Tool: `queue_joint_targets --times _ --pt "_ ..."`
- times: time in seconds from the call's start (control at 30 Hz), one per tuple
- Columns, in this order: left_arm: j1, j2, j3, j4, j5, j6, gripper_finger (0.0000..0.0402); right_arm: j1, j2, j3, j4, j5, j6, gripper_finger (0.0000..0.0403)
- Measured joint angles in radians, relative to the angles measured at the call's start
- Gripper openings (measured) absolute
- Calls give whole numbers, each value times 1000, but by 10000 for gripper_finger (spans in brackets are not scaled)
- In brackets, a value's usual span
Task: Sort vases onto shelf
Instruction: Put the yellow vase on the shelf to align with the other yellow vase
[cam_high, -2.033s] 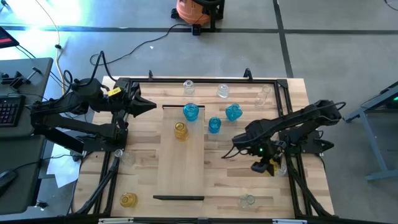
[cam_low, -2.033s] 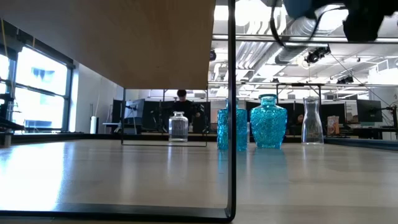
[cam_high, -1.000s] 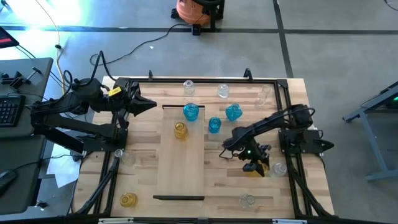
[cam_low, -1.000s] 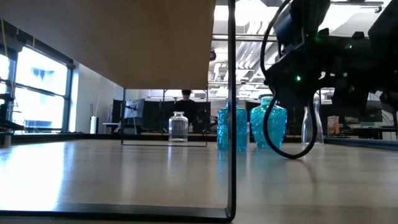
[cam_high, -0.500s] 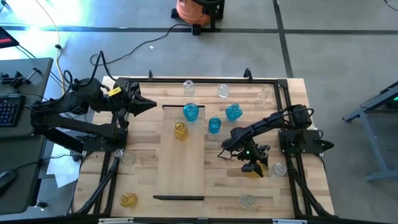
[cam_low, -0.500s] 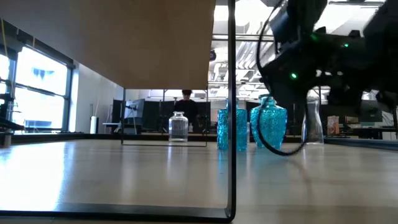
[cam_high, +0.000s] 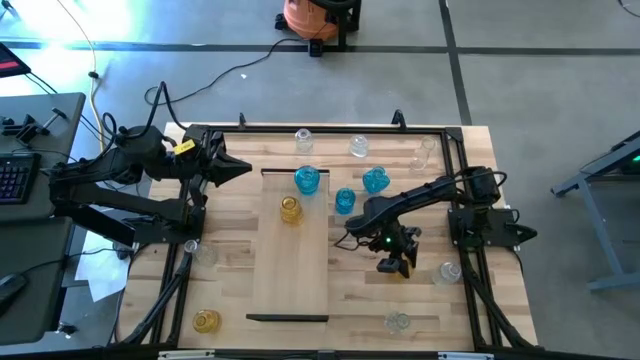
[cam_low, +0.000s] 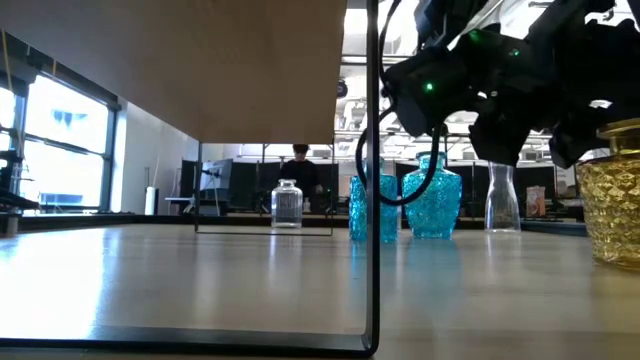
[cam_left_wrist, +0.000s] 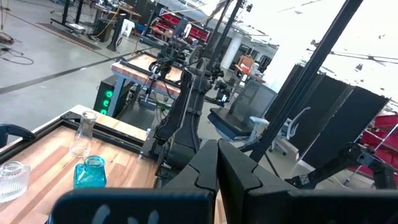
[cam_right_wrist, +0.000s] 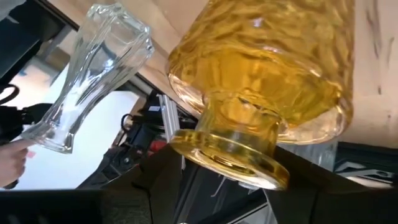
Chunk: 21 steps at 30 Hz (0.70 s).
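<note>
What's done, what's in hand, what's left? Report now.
Done: one blue vase and one yellow vase stand on the shelf. In hand: the right claw is at a second yellow vase. Left: other blue vases and clear vases off the shelf. Left claw waits.

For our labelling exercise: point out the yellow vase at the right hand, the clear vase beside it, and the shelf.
yellow vase (cam_right_wrist: 261, 68), right wrist view, its round body
clear vase (cam_right_wrist: 99, 68), right wrist view, its body
shelf (cam_high: 290, 270), high view, bare wood

A workshop hall is being lit from overhead.
Grey concrete floor (cam_high: 540, 60) is being crossed by dark lines; daylight is being admitted through tall windows (cam_low: 60, 150); desks (cam_low: 250, 195) are being occupied by a person (cam_low: 296, 170).
</note>
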Motion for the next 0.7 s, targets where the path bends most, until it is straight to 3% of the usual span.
queue_joint_targets --times 0.4,0.7 --pt "0 0 0 0 0 -7 1 -6 0 124 -106 138 -20 201" --pt "0 0 0 -1 0 -8 1 -13 -11 273 -181 306 34 201"
